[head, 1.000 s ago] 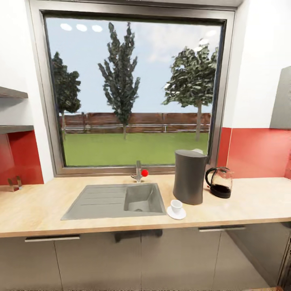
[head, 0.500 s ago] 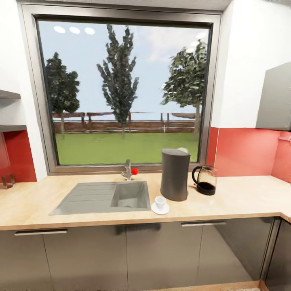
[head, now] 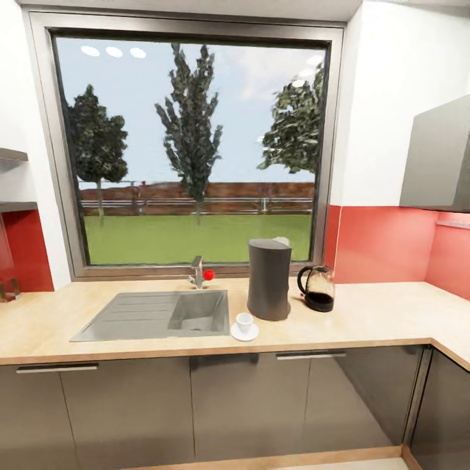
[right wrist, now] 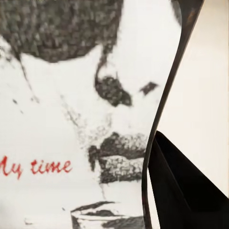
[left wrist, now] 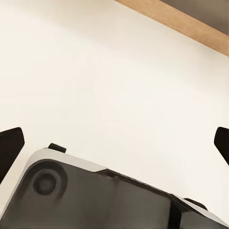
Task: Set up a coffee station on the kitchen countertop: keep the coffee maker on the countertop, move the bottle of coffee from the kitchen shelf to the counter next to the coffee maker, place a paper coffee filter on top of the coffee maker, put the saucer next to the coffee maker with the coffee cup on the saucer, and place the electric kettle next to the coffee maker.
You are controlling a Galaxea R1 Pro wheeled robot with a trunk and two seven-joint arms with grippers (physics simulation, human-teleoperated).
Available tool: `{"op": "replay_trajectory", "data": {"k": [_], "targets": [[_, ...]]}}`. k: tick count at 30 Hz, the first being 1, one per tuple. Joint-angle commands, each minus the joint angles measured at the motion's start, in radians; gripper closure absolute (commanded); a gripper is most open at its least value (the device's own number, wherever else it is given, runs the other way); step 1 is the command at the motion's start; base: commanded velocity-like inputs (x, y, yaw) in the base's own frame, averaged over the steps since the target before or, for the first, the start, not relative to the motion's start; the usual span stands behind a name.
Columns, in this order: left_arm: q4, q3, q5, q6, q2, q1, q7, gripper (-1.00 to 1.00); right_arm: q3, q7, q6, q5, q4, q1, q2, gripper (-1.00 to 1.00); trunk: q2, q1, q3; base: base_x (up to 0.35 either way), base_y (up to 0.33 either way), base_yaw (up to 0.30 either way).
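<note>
Presently, in the head view, the long light beige wood-look worktop (head: 365,323) runs beneath a large window (head: 189,156), above dark grey cabinet fronts (head: 261,405). An inset grey steel sink (head: 156,316) sits left of centre, with a tap bearing a red knob (head: 207,275) at its 12 o'clock edge.

The tall dark grey rounded coffee maker (head: 268,279) stands upright on the worktop, just beside the sink's right end. At the machine's 7 o'clock lies the small plain white round saucer (head: 244,333), near its base, with the small white coffee cup (head: 244,322) resting on it. At the machine's 3 o'clock stands the rounded clear glass electric kettle (head: 317,288) with black base and black loop handle, close to the machine; whether they touch cannot be told. A small pale shape shows behind the machine's top; its nature cannot be told.

A red splashback (head: 385,245) backs the worktop to the right.

In the left wrist view, the two dark left fingers (left wrist: 10,148) stand wide apart at the frame's edges with nothing between them, over a pale surface and part of the robot's body (left wrist: 95,195). In the right wrist view, a printed white surface bearing the red words "My time" (right wrist: 36,167) fills much of the frame; a dark part lies beside it, and the state of the right fingers cannot be told.
</note>
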Motion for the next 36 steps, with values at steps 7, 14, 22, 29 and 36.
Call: {"op": "replay_trajectory", "data": {"k": [7,14,22,29,36], "targets": [[-0.001,-0.008,0.010,0.001,-0.003,0.001,-0.003,-1.00,0.004,-0.148,0.001,-0.095,-0.269,-0.001,0.023,1.00,-0.001,0.000,0.000,0.024,-0.065,0.000],[-0.001,-0.009,0.011,0.005,-0.004,0.000,0.000,-1.00,-0.004,-0.172,0.012,-0.102,-0.495,-0.002,0.011,1.00,-0.001,0.000,0.000,0.140,-0.232,0.000],[-0.001,-0.014,-0.001,-0.004,-0.004,0.001,-0.001,-1.00,-0.308,-0.159,0.356,-0.101,-1.322,-0.002,-0.032,1.00,-0.001,0.000,0.000,0.012,-0.018,0.000],[-0.001,-0.014,-0.003,-0.004,-0.004,0.001,-0.001,-1.00,-0.412,-0.164,0.493,-0.101,-1.437,-0.008,-0.022,1.00,-0.001,0.000,0.000,0.000,0.000,0.000],[0.001,-0.018,-0.003,-0.002,-0.004,0.001,-0.001,-1.00,-0.414,-0.154,0.548,-0.066,-1.339,-0.177,0.042,1.00,-0.001,0.000,0.000,0.000,0.000,0.000]]}}
